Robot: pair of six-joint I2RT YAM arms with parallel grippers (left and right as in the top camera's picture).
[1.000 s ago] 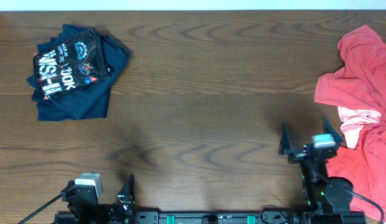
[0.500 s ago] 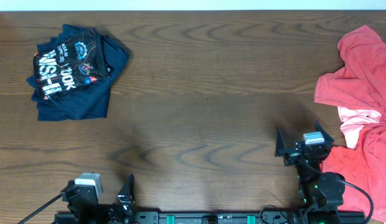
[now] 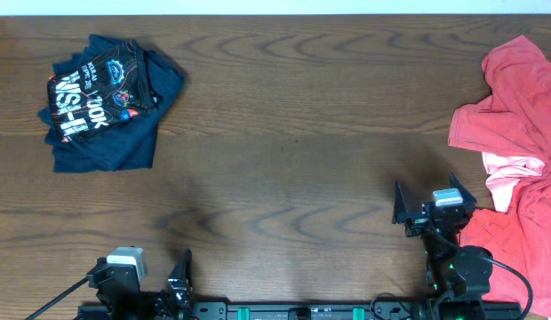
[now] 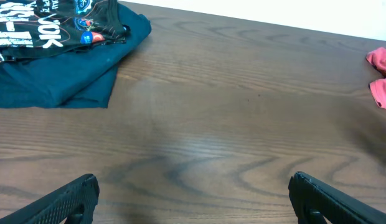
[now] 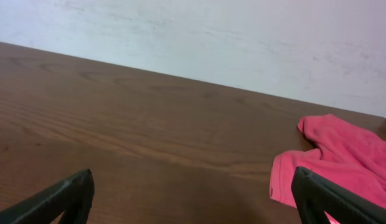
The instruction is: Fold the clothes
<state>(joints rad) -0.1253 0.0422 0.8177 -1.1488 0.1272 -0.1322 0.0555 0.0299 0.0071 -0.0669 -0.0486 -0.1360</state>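
Observation:
A folded dark blue T-shirt (image 3: 107, 98) with a printed front lies at the far left of the table; it also shows in the left wrist view (image 4: 62, 50). A crumpled pink-red garment (image 3: 515, 133) lies at the right edge and shows in the right wrist view (image 5: 342, 162). My right gripper (image 3: 433, 206) is open and empty, just left of the pink garment's lower part (image 5: 193, 205). My left gripper (image 3: 160, 283) is open and empty at the front edge (image 4: 193, 205), far from both clothes.
The brown wooden table (image 3: 293, 151) runs between the two garments. A pale wall (image 5: 211, 37) stands behind the table's far edge. The arm bases and a rail (image 3: 302, 309) sit along the front edge.
My right gripper has lowered a little, then stopped. The left arm and both garments have not moved.

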